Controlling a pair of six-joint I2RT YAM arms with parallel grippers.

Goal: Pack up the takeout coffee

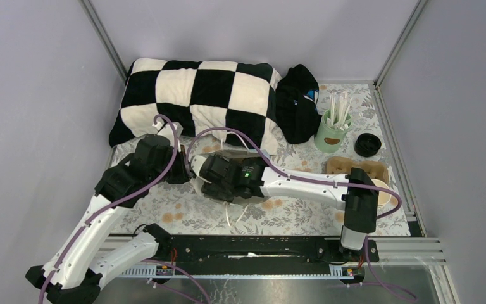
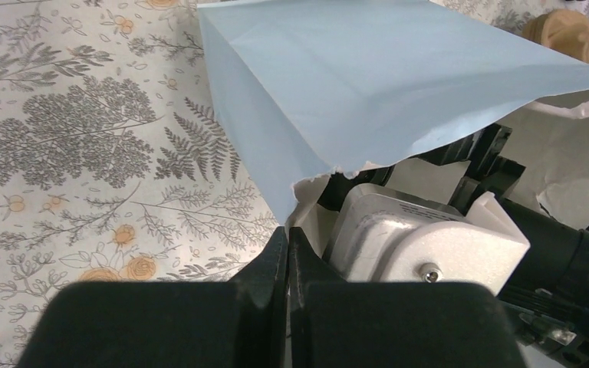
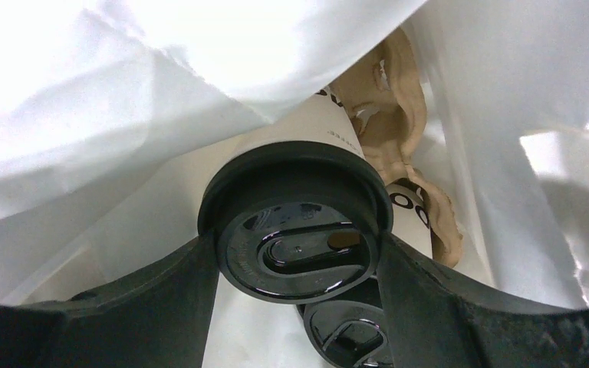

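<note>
A pale blue paper bag (image 2: 368,77) lies on its side on the floral table cover. My left gripper (image 2: 287,238) is shut on the bag's torn mouth edge. My right gripper (image 3: 297,257) is inside the bag (image 3: 123,115), its fingers closed on either side of the black lid of a white takeout coffee cup (image 3: 295,245). A second black-lidded cup (image 3: 349,333) sits just below it. Brown moulded pulp (image 3: 399,115) shows behind the cups. In the top view both grippers meet at table centre, the left (image 1: 180,170) and the right (image 1: 207,174), and the cups are hidden.
A checkered pillow (image 1: 196,101) and a black cloth (image 1: 297,101) lie at the back. A mint-green cup of white sticks (image 1: 332,130), a loose black lid (image 1: 367,144), a brown carrier (image 1: 357,170) and an open cup (image 1: 385,195) stand at the right.
</note>
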